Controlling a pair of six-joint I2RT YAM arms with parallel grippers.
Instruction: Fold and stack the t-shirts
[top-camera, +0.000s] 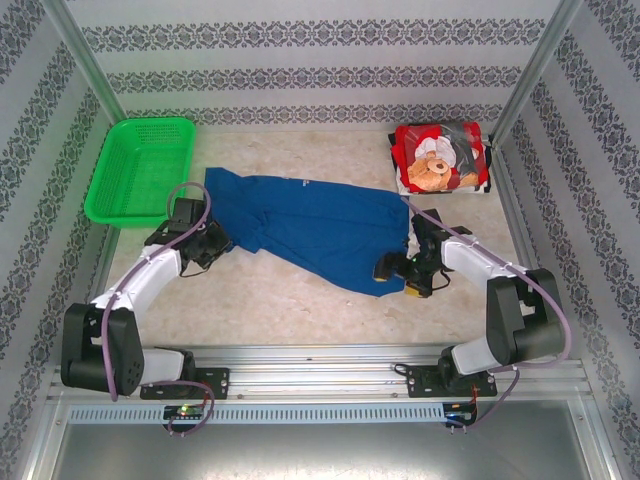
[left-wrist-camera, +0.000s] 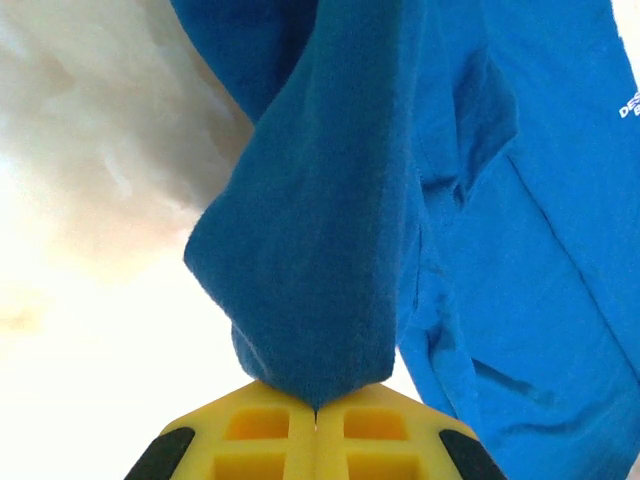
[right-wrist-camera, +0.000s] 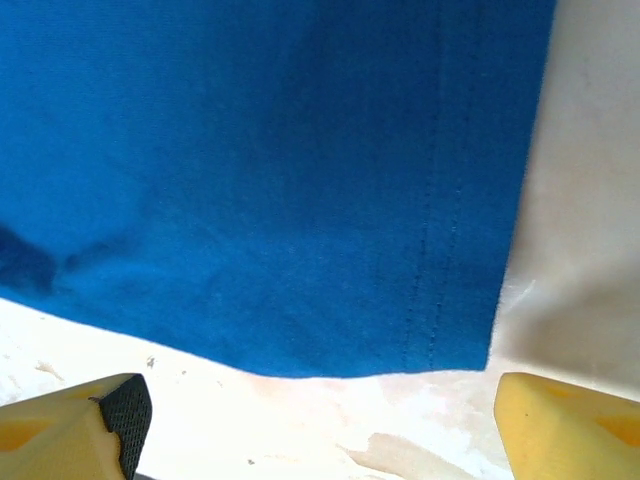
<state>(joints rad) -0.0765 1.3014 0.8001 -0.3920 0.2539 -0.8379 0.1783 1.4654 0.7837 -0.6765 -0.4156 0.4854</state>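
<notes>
On my feed I log:
- One green plastic basket (top-camera: 142, 165), lattice-walled, in the far left corner.
- The table (top-camera: 300, 290), with a pale mottled beige top.
- The walls (top-camera: 300, 60), white with grey floral bands, on three sides.
- Two metal posts (top-camera: 85, 55), slanting at the far corners.
- One aluminium rail (top-camera: 320, 358) along the near edge.

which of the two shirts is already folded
The red t-shirt with the teddy-bear print, in the far right corner: it lies as a compact folded square, while the blue t-shirt lies spread out and rumpled.
</notes>
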